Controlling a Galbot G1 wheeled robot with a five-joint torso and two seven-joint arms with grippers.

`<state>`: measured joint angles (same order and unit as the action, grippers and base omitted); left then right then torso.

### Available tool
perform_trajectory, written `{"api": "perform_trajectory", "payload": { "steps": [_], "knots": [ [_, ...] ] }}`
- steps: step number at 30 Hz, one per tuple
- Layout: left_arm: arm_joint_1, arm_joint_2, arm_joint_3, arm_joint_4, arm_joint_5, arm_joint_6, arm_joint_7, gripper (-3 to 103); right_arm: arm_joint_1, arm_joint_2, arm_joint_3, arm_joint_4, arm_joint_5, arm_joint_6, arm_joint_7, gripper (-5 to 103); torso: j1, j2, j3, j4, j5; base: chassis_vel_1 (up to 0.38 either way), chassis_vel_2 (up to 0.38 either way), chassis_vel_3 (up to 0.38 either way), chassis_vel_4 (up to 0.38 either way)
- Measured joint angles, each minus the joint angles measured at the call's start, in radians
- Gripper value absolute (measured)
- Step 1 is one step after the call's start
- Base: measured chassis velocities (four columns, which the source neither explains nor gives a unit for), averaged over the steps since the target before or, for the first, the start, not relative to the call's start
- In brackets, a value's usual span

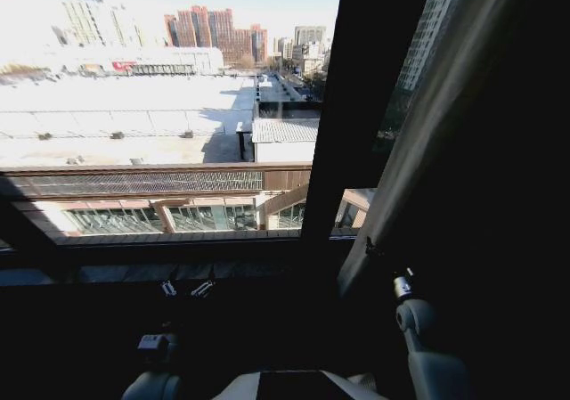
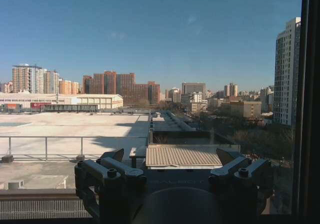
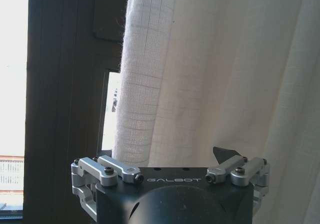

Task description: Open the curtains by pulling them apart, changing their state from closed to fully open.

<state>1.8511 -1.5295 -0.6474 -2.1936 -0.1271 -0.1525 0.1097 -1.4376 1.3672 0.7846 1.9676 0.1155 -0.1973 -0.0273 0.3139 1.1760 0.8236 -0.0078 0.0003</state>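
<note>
One cream pleated curtain (image 1: 445, 151) hangs at the right of the window, gathered past the black frame bar (image 1: 343, 124). My right gripper (image 1: 376, 256) reaches up to its inner edge. In the right wrist view the right gripper (image 3: 170, 155) stands open right against the curtain (image 3: 220, 74). One fingertip (image 3: 222, 152) shows, while the rolled curtain edge (image 3: 137, 114) covers the other. My left gripper (image 1: 185, 288) is low at the sill, open and holding nothing. In the left wrist view the left gripper (image 2: 170, 156) faces the bare glass.
The uncovered window (image 1: 160, 106) looks out on rooftops and city buildings. A dark sill (image 1: 160, 271) runs below it. In the right wrist view the black window frame (image 3: 65, 84) stands beside the curtain's edge. My own body is at the bottom of the head view.
</note>
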Motion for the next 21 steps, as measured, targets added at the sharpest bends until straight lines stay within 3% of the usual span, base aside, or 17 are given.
{"api": "perform_trajectory", "payload": {
  "steps": [6, 10, 13, 14, 16, 21],
  "knots": [
    [0.001, 0.001, 0.0, 0.0, 0.003, 0.0, 0.0, 100, 0.074, 0.003, -0.02, -0.037, 0.001, -0.006, 0.004, 100, 0.0, 0.0, 0.0, 0.0004, -0.0002, 0.0, 0.0, 0.0, 0.0],
    [0.009, 0.0, -0.001, -0.004, 0.005, -0.002, 0.0, 100, 0.149, 0.008, -0.04, -0.07, 0.002, -0.016, 0.026, 80, 0.0, 0.0, 0.0, 0.0002, -0.0003, 0.0, 0.0, 0.0, 0.0],
    [0.01, 0.0, -0.004, -0.006, 0.004, -0.002, 0.0, 100, 0.163, 0.008, -0.045, -0.07, 0.002, -0.023, 0.028, 74, 0.0, 0.0, 0.0, 0.0001, 0.0, 0.0, 0.0, 0.0, 0.0],
    [0.01, 0.0, -0.005, -0.006, 0.003, -0.002, 0.0, 100, 0.171, 0.006, -0.046, -0.07, 0.002, -0.027, 0.028, 64, 0.0, 0.0, 0.0, 0.0001, 0.0, 0.0, 0.0, 0.0, 0.0],
    [0.01, 0.0, -0.006, -0.006, 0.003, -0.003, 0.0, 100, 0.175, 0.004, -0.047, -0.07, 0.002, -0.029, 0.028, 64, 0.0, 0.0, 0.0, 0.0001, 0.0, 0.0, 0.0, 0.0, 0.0],
    [0.01, -0.006, -0.003, 0.0, 0.003, -0.003, 0.0, 100, 0.179, 0.0, -0.047, -0.07, 0.002, -0.032, 0.028, 42, 0.0, 0.0, 0.0, 0.0001, -0.0002, 0.0, 0.0, 0.0, 0.0]
  ]
}}
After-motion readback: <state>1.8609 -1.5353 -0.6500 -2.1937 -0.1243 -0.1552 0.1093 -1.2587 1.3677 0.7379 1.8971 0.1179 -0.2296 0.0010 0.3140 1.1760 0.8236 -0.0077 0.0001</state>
